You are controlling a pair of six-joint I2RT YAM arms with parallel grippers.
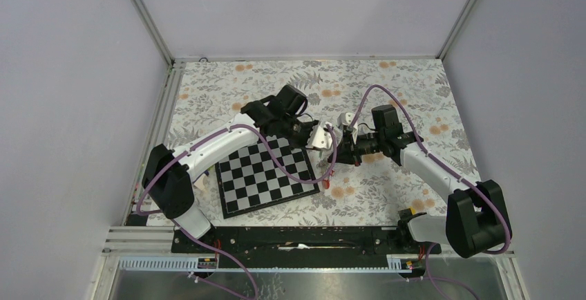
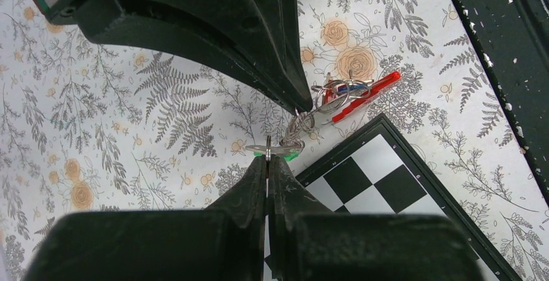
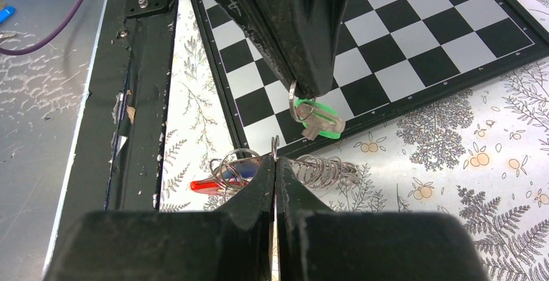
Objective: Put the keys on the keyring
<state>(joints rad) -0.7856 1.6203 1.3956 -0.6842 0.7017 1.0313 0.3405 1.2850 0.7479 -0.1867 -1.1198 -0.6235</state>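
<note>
In the left wrist view my left gripper is shut on a thin metal ring that carries a green-headed key, lifted above the cloth. My right gripper is shut on another metal ring in a chain of coiled rings. That chain leads down to the red keyring, which hangs above the cloth with a blue key beside it. The two grippers meet tip to tip over the chessboard's corner: left, right. The green key hangs under the left fingers.
A black-and-white chessboard lies under the left arm on the flowered cloth. The black base rail runs along the near edge. Metal frame posts and grey walls close in the sides. Purple cables loop over both arms.
</note>
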